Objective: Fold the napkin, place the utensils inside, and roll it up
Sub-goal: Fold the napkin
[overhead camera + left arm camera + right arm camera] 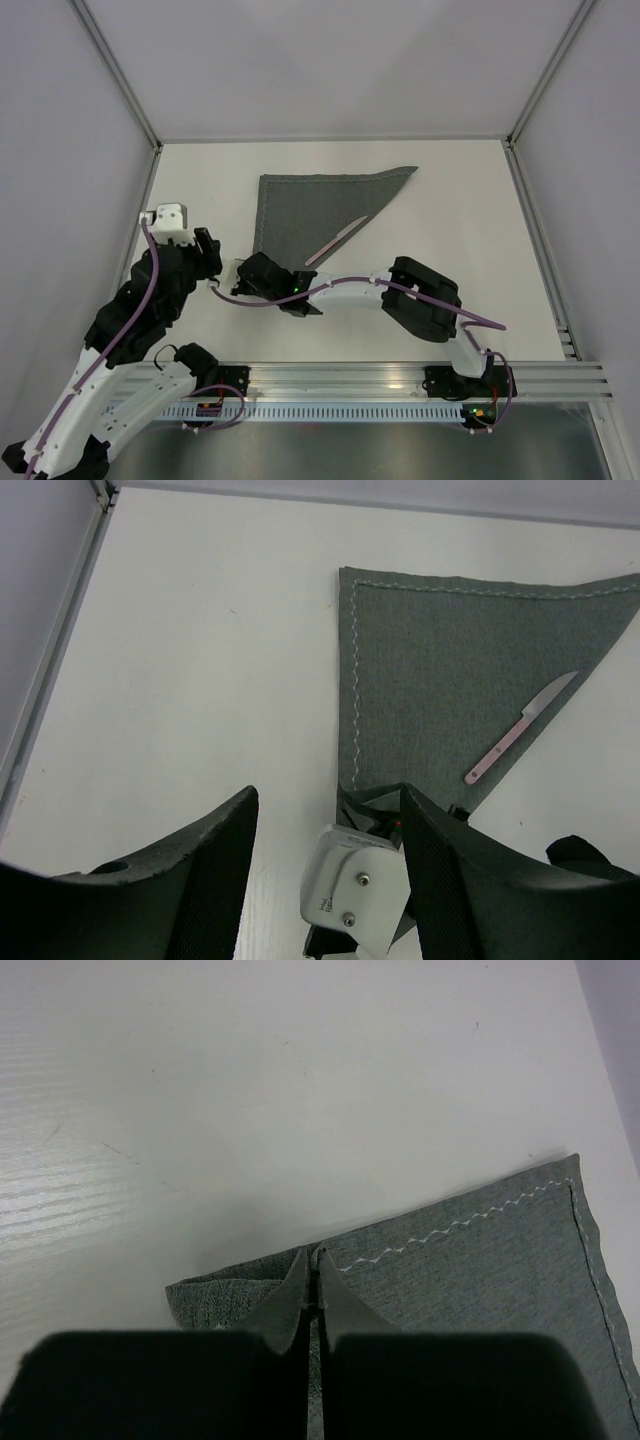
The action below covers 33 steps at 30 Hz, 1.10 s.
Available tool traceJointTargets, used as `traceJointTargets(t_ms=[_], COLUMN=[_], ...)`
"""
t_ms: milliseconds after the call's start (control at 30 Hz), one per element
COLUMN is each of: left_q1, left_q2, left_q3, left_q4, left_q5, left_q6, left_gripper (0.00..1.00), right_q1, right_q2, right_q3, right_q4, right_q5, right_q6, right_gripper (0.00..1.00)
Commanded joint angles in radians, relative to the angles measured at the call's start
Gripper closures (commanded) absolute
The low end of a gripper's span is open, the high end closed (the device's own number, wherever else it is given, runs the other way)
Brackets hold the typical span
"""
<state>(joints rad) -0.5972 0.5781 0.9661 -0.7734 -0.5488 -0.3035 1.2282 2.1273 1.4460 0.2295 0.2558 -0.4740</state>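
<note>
The dark grey napkin lies folded into a triangle on the table, with its pale stitched line along the far and left edges. The pale pink knife rests on it along the diagonal edge, and also shows in the left wrist view. My right gripper is at the napkin's near left corner and is shut on the cloth edge; its jaws are pinched together with the cloth lifted a little. My left gripper is open and empty, just left of that corner, above the bare table.
The white table has metal rails along its left and right sides and grey walls behind. The right arm stretches across the near middle. Its white wrist camera shows between my left fingers in the left wrist view, but is beyond them.
</note>
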Motion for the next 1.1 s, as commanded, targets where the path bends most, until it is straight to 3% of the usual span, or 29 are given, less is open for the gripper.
traceJointTargets(t_ms=[0,467,1067], left_q1=[-0.003,-0.003,-0.003], left_q2=[-0.02,0.009,0.301], left_q3=[0.051,0.053,-0.113], left_q4=[0.011,0.051,0.391], left_q5=[-0.019,-0.019,0.112], left_q6=[-0.131,-0.157,-0.263], left_gripper=[0.36,0.35,0.36], right_q1=[-0.003,-0.061,-0.358], right_q2=[-0.095,-0.202,-0.264], right_q3=[-0.01,-0.081,-0.173], right_q4=[-0.009,-0.065,-0.144], right_q5=[0.0,0.017,-0.096], right_q6=[0.035,0.086,0.202], right_gripper=[0.99,1.0,1.0])
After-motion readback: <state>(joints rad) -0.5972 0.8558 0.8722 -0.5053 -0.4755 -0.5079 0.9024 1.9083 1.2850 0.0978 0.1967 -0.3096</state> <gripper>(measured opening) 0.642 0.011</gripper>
